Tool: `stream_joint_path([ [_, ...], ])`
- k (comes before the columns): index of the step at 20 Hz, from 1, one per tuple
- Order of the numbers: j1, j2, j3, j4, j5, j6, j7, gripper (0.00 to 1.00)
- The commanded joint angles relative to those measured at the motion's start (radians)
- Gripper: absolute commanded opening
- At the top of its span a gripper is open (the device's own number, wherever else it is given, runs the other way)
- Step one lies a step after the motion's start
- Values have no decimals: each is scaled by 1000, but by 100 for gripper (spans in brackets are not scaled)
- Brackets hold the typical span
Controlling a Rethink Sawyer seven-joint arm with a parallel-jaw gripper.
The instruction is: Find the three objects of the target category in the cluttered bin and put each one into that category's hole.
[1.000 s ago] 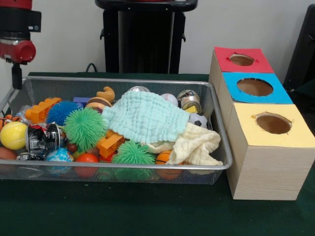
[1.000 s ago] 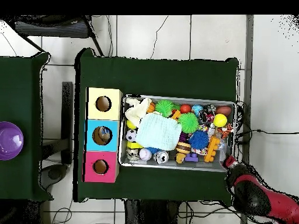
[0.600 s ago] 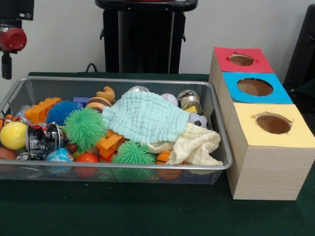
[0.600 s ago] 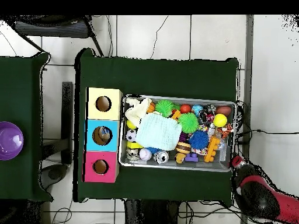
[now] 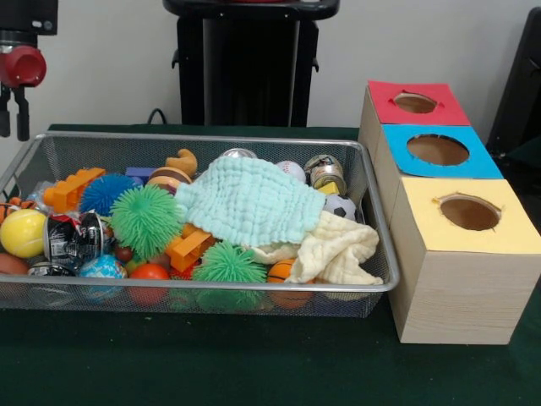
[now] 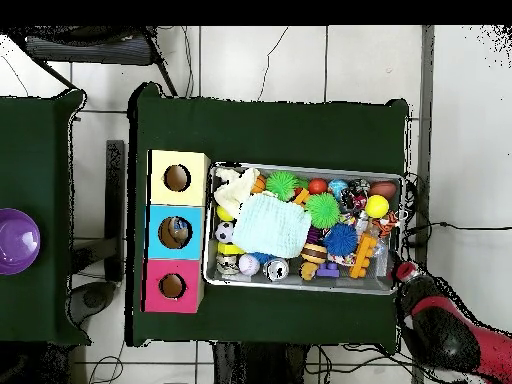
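Observation:
A wire mesh bin holds a heap of toys. On the heap lie a mint cloth and a cream cloth. Around them I see green spiky balls, a blue spiky ball, a yellow ball, orange bricks, a small soccer ball and crushed cans. My gripper hangs open and empty above the bin's far left corner in the front view, outside the toys.
To the right of the bin in the front view stands a wooden box with three round holes: red top, blue top, yellow top. In the overhead view a purple bowl sits on a separate table to the left.
The gripper rose and drew back from the bin's corner, then opened so both fingers show. Nothing in the bin moved.

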Motion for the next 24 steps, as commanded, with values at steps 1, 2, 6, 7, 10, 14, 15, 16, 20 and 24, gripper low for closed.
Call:
stream_joint_path([
  [1,34,48,75,29,44,-30,54,100],
  [2,44,64,66,21,45,-39,61,100],
  [6,100,112,14,-4,45,-106,103,100],
  [7,114,125,3,-11,45,-123,111,100],
  [10,149,180,-32,-47,38,-169,118,100],
  [14,175,230,-63,-96,29,-192,99,100],
  [15,176,237,-67,-105,26,-192,90,100],
  [16,176,244,-71,-113,22,-192,82,100],
  [20,184,262,-90,-155,7,-167,44,100],
  [24,187,235,-95,-153,13,-153,40,100],
])
